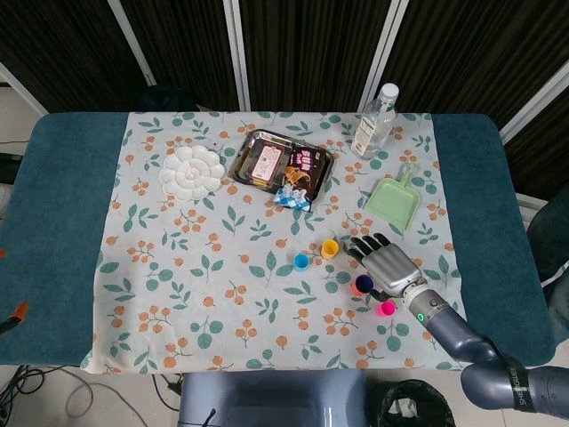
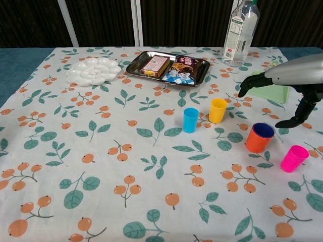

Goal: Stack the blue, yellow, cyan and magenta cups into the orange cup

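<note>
Right hand [image 2: 290, 80] is hovering above and just behind the orange cup [image 2: 258, 142], fingers spread apart, holding nothing. Left hand is just showing at the left edge of the head view.

Blue cup [image 2: 263, 130] is sitting seated inside the orange cup, only its rim showing above the orange one. So the blue step looks done; judging by that, the stack is one of four in. Three are waiting loose on the cloth: yellow cup [image 2: 218, 110] standing upright left of the stack, cyan cup [image 2: 191, 120] just beside the yellow one on its left, magenta cup [image 2: 294, 158] near the stack toward the front right, leaning a little.

Next move is probably calling for a reach to one of the loose cups; yellow is next in the task's order. The hand will need to come down around its wall without knocking the cyan one beside it, then carry it over the stack and drop it in straight.

Count: five cups, one of each colour. One clear bottle [image 2: 240, 33] at the back. One dark tray [image 2: 166, 66] with snack packets in it. One white flower-shaped palette [image 2: 94, 70]. One green dustpan [image 1: 392, 201] behind the hand.
</note>
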### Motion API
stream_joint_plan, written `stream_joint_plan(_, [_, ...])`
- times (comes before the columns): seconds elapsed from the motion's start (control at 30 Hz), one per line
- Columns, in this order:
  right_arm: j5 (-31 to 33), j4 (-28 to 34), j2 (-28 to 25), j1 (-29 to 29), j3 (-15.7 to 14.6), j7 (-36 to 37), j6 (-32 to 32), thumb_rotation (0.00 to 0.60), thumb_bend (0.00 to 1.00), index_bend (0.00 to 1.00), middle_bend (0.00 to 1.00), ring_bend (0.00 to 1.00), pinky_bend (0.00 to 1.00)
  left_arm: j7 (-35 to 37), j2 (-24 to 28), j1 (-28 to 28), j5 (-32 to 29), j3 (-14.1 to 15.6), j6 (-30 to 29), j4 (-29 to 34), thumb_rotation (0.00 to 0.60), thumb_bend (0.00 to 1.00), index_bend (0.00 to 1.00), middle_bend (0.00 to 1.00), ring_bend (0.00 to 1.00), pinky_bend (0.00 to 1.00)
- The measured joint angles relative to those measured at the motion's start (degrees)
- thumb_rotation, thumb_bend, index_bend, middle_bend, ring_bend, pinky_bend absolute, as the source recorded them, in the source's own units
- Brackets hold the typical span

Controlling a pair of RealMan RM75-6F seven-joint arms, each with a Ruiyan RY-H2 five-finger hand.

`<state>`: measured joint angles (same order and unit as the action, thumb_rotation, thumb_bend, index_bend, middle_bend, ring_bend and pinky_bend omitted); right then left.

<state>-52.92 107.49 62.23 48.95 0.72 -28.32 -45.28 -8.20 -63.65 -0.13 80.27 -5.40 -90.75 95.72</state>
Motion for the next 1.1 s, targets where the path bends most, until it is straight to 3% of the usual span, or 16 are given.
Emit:
stream_joint_plan(0.17, [0.3, 1.1, -0.7, -0.2, 0.9, 1.1, -1.4, 0.600, 0.39, 0.10, 0.00, 0.03, 0.09, 0.0, 0.0, 0.0, -0.1, 0.0, 0.1, 0.0, 0.600, 0.19, 0.16, 0.10, 0.00, 0.00])
stream_joint_plan(0.33, [0.6, 2.3, -2.5, -0.2, 3.7, 3.0, -3.8, 0.600, 0.39, 0.10, 0.00, 0.03, 0.09, -0.1, 0.0, 0.0, 0.0, 0.0, 0.0, 0.0, 0.600, 0.19, 0.16, 0.10, 0.00, 0.00])
stream_joint_plan(0.57, [6.4, 1.2, -2.2, 3.8, 5.4, 0.4, -2.5, 0.600, 0.39, 0.15, 0.00, 0.03, 0.09, -0.3, -0.2, 0.0, 0.0, -0.1, 0.0, 0.1, 0.600, 0.19, 0.16, 0.10, 0.00, 0.00])
stream_joint_plan(0.87, [17.5, -4.1, 4.9, 11.2, 7.2, -4.3, -1.9, 0.600, 0.39, 0.19, 0.00, 0.03, 0.09, 0.1, -0.2, -0.1, -0.7, -0.4, 0.2, -0.1, 0.600, 0.19, 0.16, 0.10, 0.00, 0.00])
stream_joint_plan(1.1, [22.6, -8.8, 10.1, 14.0, 6.0, -6.2, -1.9, 0.600, 0.39, 0.21, 0.00, 0.03, 0.09, 0.7, -0.2, -0.1, -1.0, -0.6, 0.3, -0.3, 0.600, 0.19, 0.16, 0.10, 0.00, 0.00])
